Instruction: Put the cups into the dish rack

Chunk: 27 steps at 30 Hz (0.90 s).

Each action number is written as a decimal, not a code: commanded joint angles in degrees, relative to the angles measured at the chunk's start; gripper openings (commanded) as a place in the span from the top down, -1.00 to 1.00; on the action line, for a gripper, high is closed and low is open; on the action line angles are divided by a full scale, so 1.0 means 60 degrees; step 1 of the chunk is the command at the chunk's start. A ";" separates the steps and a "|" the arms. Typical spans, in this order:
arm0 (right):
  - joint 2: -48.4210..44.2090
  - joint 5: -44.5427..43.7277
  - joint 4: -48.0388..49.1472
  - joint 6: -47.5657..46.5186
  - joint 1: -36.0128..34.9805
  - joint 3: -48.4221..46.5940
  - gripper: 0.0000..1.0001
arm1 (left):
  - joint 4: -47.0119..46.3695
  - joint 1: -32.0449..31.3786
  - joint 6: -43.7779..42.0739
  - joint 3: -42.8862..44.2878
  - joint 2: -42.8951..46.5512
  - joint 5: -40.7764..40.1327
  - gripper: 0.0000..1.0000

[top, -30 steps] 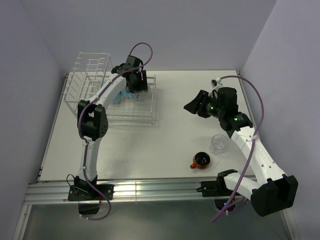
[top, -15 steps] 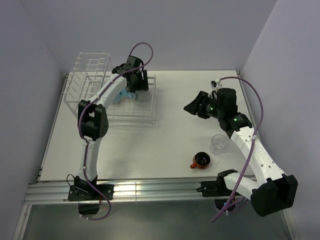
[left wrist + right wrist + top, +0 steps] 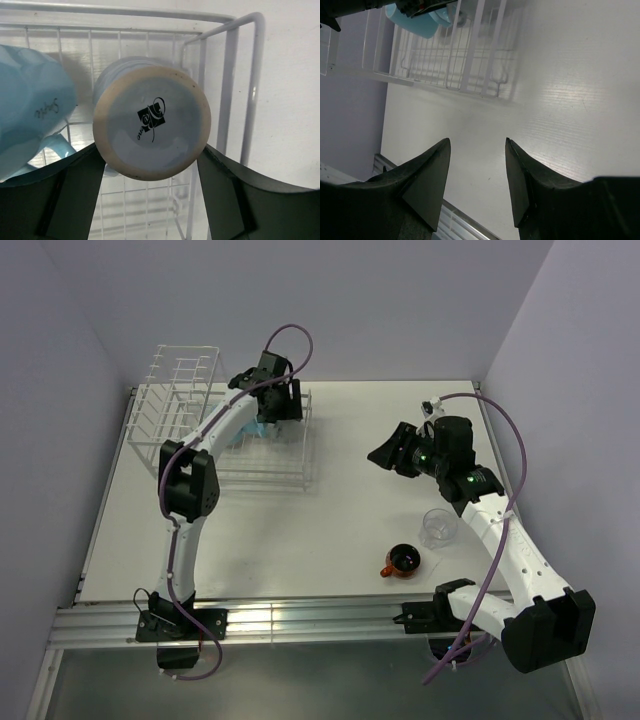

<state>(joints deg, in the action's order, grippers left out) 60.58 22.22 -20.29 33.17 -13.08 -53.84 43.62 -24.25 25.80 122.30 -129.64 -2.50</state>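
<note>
My left gripper (image 3: 275,405) is over the far right corner of the white wire dish rack (image 3: 290,475). Its fingers flank a pale grey-blue mug (image 3: 150,120), which is upside down with its printed base toward the camera; the base covers the fingertips. A light blue handled mug (image 3: 30,110) lies beside it in the rack and also shows in the top view (image 3: 255,428). A clear glass tumbler (image 3: 438,527) and an orange-red cup (image 3: 404,561) stand on the table at the near right. My right gripper (image 3: 383,453) hovers open and empty above the table's middle right.
The rack's taller upright grid (image 3: 175,390) stands at the far left. The rack's corner wire (image 3: 250,75) runs close to my left gripper's right finger. The right wrist view shows the rack (image 3: 470,65) ahead, past bare white table.
My left gripper has shifted slightly toward the far right of the rack. The right arm, tumbler and orange-red cup have not moved.
</note>
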 commanded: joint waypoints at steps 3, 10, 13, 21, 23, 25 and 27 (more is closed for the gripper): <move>-0.0091 -0.0085 0.0218 -0.0211 -0.0002 -0.0020 -0.11 | -0.0589 -0.0206 -0.0272 0.0168 0.0631 -0.0198 -0.69; -0.0150 -0.0099 0.0145 -0.0269 -0.0003 -0.0064 -0.11 | -0.0634 -0.0294 -0.0243 -0.0022 0.1011 -0.0796 -0.71; -0.0179 -0.0114 0.0087 -0.0284 -0.0017 -0.0093 -0.11 | -0.0634 -0.0367 -0.0272 -0.0095 0.1201 -0.1047 -0.71; -0.0194 -0.0348 -0.0104 -0.0372 -0.0002 -0.0269 -0.11 | -0.0458 -0.0558 -0.0404 -0.0125 0.1919 -0.1604 -0.72; -0.0238 -0.0436 -0.0192 -0.0416 -0.0002 -0.0327 -0.11 | -0.0355 -0.0587 -0.0389 -0.0183 0.2269 -0.1750 -0.72; -0.0296 -0.0553 -0.0308 -0.0474 -0.0017 -0.0400 -0.11 | -0.0239 -0.0645 -0.0360 -0.0314 0.2737 -0.1897 -0.72; -0.0398 -0.0641 -0.0426 -0.0503 -0.0002 -0.0445 -0.11 | -0.0150 -0.0718 -0.0258 -0.0562 0.3148 -0.1970 -0.72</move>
<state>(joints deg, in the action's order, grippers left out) 60.40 20.27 -22.22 31.62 -13.08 -53.98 41.93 -27.97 24.62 120.09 -117.62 -11.86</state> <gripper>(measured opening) 0.558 0.859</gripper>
